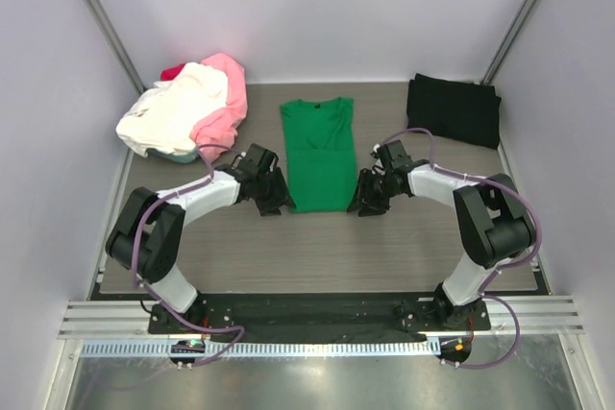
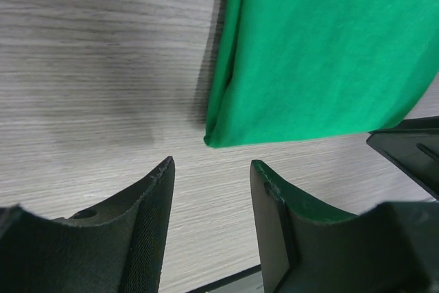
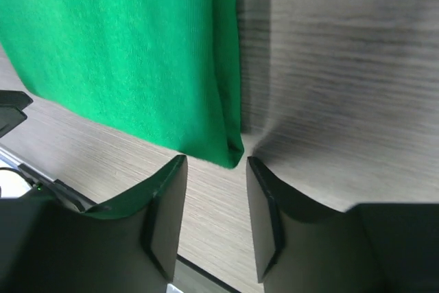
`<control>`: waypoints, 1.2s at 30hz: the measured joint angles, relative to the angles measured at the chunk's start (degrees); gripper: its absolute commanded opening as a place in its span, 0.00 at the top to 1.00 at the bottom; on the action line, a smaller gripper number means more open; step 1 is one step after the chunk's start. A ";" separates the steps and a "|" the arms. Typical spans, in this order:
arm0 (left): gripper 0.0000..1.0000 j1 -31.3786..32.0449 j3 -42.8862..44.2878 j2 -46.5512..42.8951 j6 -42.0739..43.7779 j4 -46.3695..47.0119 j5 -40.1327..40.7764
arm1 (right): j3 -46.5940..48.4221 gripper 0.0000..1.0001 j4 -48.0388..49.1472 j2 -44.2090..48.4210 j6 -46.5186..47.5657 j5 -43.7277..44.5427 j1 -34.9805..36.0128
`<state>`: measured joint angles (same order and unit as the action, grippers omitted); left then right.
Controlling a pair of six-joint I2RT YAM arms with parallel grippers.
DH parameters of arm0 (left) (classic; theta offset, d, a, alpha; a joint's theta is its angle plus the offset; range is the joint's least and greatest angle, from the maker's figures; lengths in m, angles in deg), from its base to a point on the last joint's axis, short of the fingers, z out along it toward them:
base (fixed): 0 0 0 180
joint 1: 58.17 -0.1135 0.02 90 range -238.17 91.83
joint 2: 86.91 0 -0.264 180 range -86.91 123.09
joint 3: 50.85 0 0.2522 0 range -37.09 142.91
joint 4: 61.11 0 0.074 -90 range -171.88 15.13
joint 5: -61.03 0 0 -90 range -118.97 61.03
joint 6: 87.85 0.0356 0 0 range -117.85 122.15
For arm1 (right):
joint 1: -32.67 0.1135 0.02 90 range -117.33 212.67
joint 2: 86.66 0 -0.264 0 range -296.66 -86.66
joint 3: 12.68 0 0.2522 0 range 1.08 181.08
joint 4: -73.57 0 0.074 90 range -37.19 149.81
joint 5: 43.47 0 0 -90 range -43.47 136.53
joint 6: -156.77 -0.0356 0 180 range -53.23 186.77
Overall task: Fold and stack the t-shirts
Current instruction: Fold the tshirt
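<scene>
Green t-shirt lies folded into a narrow strip mid-table. Left end effector and right end effector flank its near corners. Top view hides the jaw gaps. Wrist views show both released, a shirt corner right at each set of open fingertips, not gripped. Only the top view shows black t-shirt folded at far right corner, and cream-white t-shirt, pink t-shirt and red t-shirt heaped at far left corner.
</scene>
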<state>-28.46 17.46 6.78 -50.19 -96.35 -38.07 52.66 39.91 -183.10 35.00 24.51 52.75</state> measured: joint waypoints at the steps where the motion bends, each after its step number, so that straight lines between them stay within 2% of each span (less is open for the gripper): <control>1: 0.51 0.00 -0.09 0.02 -0.04 0.42 0.00 | 0.09 0.57 0.26 -0.31 -0.02 -0.31 -0.17; 5: 0.52 0.00 -0.50 0.52 -0.22 1.86 0.00 | 0.68 0.63 1.22 -1.66 0.17 -1.51 -1.05; 17: 0.62 0.00 -1.22 3.98 -1.75 5.99 -0.61 | 0.98 0.71 2.23 -3.23 0.85 -3.96 -2.27; 21: 0.71 0.00 -1.25 4.52 -2.23 7.13 -0.68 | 0.98 0.74 2.58 -3.61 1.18 -4.55 -2.32; 23: 0.82 0.00 -1.27 4.85 -2.64 7.69 -0.66 | 0.98 0.85 3.02 -3.87 1.46 -4.83 -2.34; 24: 0.91 0.02 -1.44 5.05 -2.71 8.02 -0.57 | 0.98 0.95 3.19 -4.11 1.57 -4.87 -2.36; 25: 0.96 0.02 -1.53 5.16 -2.91 8.20 -0.57 | 0.98 0.99 3.48 -4.42 1.73 -5.11 -2.38; 27: 1.00 0.02 -1.66 5.35 -3.13 8.57 -0.66 | 0.98 0.99 3.67 -4.68 1.60 -5.44 -2.47; 33: 1.00 1.40 -1.66 4.81 -3.21 8.20 0.44 | 0.04 0.99 4.76 -4.07 1.49 -5.97 -2.56; 36: 1.00 4.04 -2.25 2.45 -3.26 5.75 2.25 | -2.82 0.99 4.28 -0.85 1.44 -5.35 -2.56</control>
<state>-24.41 15.21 9.23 -53.45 -90.60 -35.82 49.84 44.19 -183.95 36.45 19.15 50.19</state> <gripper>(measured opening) 0.009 0.039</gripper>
